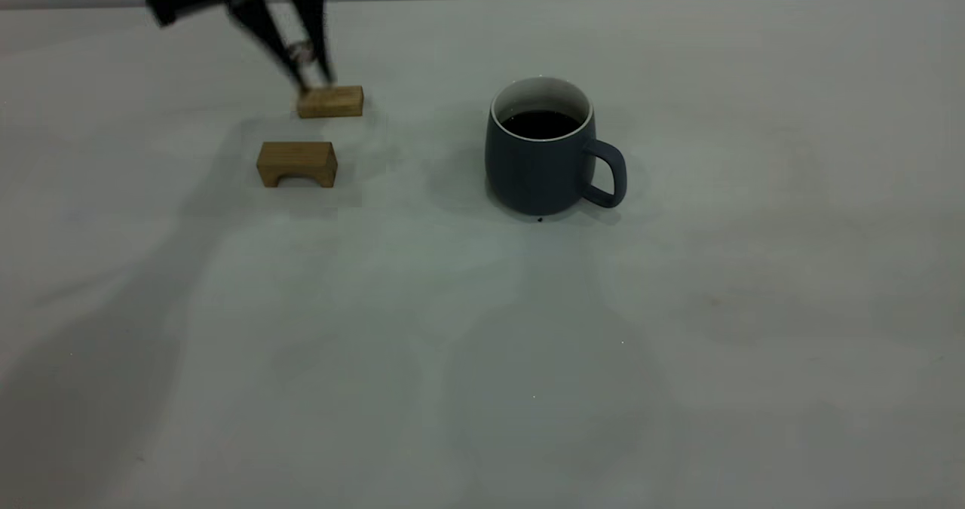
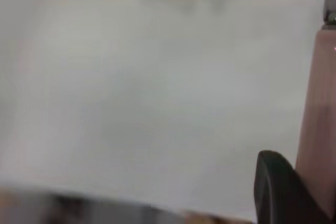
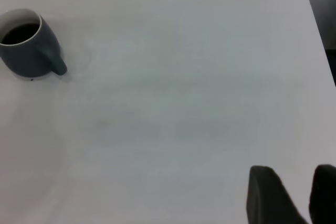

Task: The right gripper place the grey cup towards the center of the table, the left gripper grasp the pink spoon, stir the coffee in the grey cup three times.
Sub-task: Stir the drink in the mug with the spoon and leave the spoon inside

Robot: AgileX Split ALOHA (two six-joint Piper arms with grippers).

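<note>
The grey cup (image 1: 539, 162) stands upright near the middle of the table (image 1: 482, 358), handle to the right, with dark coffee (image 1: 540, 123) inside. My left gripper (image 1: 317, 81) hangs at the far left, just above the rear wooden block (image 1: 329, 102), shut on the pink spoon (image 2: 317, 108). The pale pink handle runs along one black finger (image 2: 275, 192). My right gripper (image 3: 294, 195) is out of the exterior view; it hovers open over bare table, well away from the cup (image 3: 26, 51).
Two small wooden blocks lie left of the cup, the rear one and a notched front one (image 1: 297, 164). The table's back edge runs just behind the left gripper. Its dark side edge (image 3: 320, 24) shows in the right wrist view.
</note>
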